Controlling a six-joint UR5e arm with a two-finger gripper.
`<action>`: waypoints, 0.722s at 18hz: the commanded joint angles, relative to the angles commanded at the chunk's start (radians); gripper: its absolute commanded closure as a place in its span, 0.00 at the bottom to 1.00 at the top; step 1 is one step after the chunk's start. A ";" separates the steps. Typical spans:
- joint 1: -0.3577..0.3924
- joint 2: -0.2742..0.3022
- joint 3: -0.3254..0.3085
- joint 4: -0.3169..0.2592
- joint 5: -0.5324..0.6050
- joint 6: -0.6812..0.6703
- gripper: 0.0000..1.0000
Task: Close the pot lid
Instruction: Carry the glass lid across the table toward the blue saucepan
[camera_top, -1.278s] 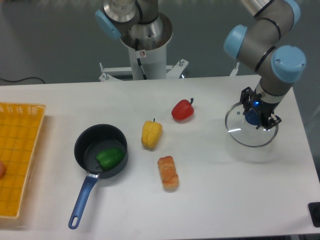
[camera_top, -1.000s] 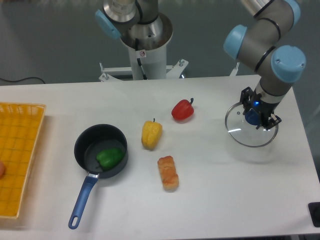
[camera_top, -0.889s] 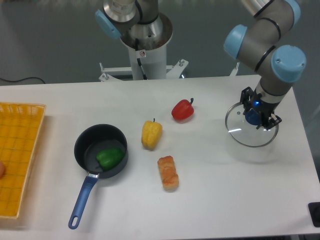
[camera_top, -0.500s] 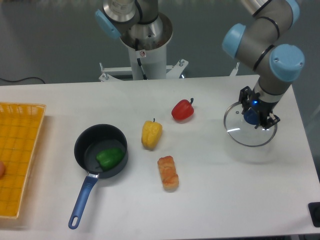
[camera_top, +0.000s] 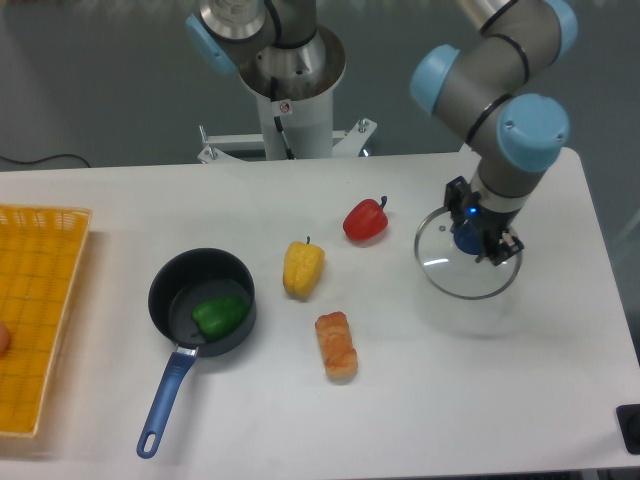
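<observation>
While the white surface fills most of the view, a grey and light-blue robot arm reaches down over its right side. At the far left edge lies a yellow mesh tray. Left of centre sits the pot, dark and round, its long blue handle pointing toward the near-left; a green pepper lies inside it, and it is uncovered. Well apart, on the right, is the lid, a clear glass disc with a silver rim. The pincer is closed on the lid's blue centre knob. The lid hangs clear of the surface. Between pot and lid lie a yellow pepper, a bread roll and a red pepper.
</observation>
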 joint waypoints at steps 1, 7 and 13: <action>-0.018 0.005 0.002 0.000 0.000 -0.025 0.45; -0.118 0.023 0.002 -0.015 -0.008 -0.178 0.45; -0.209 0.035 0.002 -0.021 -0.031 -0.307 0.45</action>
